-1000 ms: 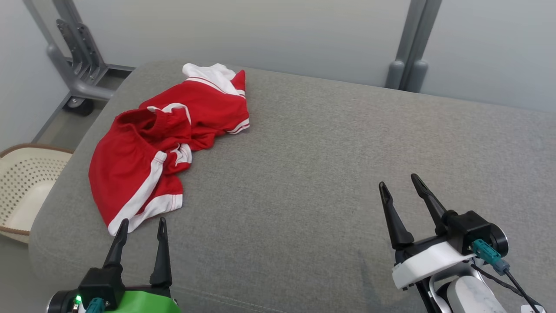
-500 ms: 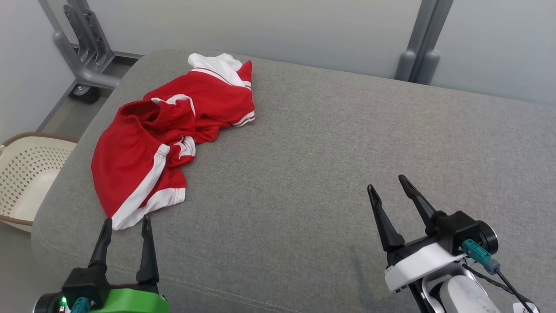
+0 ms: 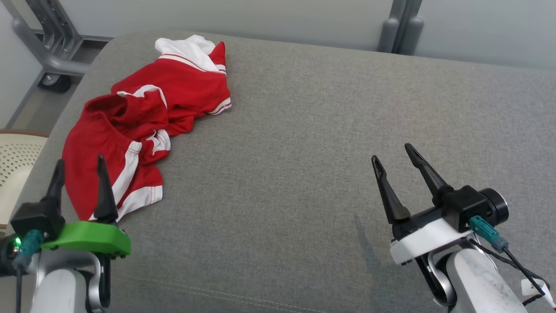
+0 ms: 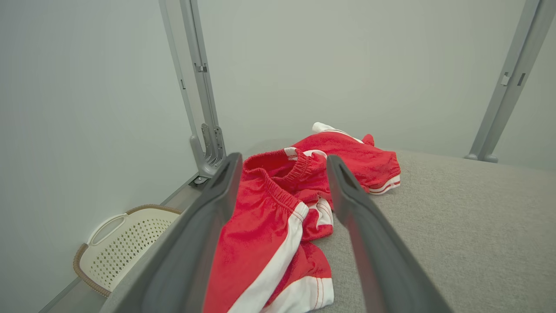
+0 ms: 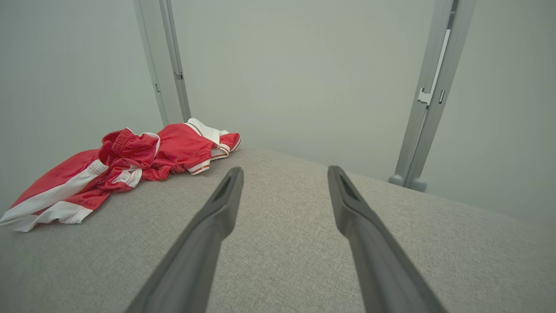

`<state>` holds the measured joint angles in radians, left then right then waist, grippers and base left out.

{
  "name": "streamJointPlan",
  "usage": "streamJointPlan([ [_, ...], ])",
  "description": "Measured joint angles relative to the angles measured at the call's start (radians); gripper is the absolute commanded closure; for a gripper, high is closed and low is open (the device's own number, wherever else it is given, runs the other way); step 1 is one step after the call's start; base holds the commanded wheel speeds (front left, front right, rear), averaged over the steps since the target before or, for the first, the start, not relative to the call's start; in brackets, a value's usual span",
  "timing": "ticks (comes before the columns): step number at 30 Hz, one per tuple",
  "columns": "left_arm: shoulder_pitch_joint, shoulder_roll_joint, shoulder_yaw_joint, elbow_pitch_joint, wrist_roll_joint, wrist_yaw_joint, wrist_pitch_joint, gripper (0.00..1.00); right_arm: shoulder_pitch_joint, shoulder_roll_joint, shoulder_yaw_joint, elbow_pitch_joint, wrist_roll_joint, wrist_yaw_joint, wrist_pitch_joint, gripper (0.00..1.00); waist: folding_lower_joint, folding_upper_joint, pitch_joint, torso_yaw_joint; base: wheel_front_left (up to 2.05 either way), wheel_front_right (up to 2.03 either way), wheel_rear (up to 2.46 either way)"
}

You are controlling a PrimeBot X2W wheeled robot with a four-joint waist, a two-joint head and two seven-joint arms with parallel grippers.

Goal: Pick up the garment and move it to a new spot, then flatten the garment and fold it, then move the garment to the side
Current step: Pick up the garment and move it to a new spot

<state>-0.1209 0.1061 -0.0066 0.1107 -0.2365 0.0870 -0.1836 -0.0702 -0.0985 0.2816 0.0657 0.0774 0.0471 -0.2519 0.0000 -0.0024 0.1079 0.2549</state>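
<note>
A crumpled pair of red shorts with white stripes and hems, the garment (image 3: 143,117), lies on the far left part of the grey cushioned surface (image 3: 304,143). My left gripper (image 3: 80,160) hangs open above the garment's near end, nothing between its fingers. The left wrist view looks along those fingers onto the garment (image 4: 278,217). My right gripper (image 3: 394,152) stands open over bare grey fabric at the right, well apart from the garment (image 5: 117,169), which the right wrist view shows off to the left.
A cream perforated basket (image 3: 13,161) sits on the floor past the surface's left edge, also seen as the basket (image 4: 121,243). Grey metal frame posts (image 3: 397,21) and a wheeled frame base (image 3: 47,56) stand behind. Wide bare surface lies right of the garment.
The head camera shifted, so the whole scene slid left and up. My left gripper rose and moved forward over the garment's near hem; the right gripper barely moved. Garment unmoved.
</note>
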Motion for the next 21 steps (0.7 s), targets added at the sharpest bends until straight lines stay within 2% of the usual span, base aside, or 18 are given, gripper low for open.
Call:
streamJointPlan([
  [6,-0.09,0.004,0.045,0.088,-0.052,0.001,0.068,0.0,-0.041,-0.012,0.012,-0.023,-0.023,0.006,0.0,0.0,0.0,0.0,0.056,-0.034,0.0,0.0,0.0],
  [8,-0.119,0.005,0.055,0.116,-0.056,0.002,0.086,0.0,-0.054,-0.021,0.014,-0.028,-0.027,0.015,0.0,0.0,0.0,0.0,0.078,-0.046,0.0,0.0,0.0],
  [21,-0.283,0.016,0.082,0.317,-0.068,0.012,0.17,0.0,-0.118,-0.061,-0.003,-0.054,-0.04,0.017,-0.002,0.0,0.0,0.0,0.227,-0.126,0.0,0.0,0.0],
])
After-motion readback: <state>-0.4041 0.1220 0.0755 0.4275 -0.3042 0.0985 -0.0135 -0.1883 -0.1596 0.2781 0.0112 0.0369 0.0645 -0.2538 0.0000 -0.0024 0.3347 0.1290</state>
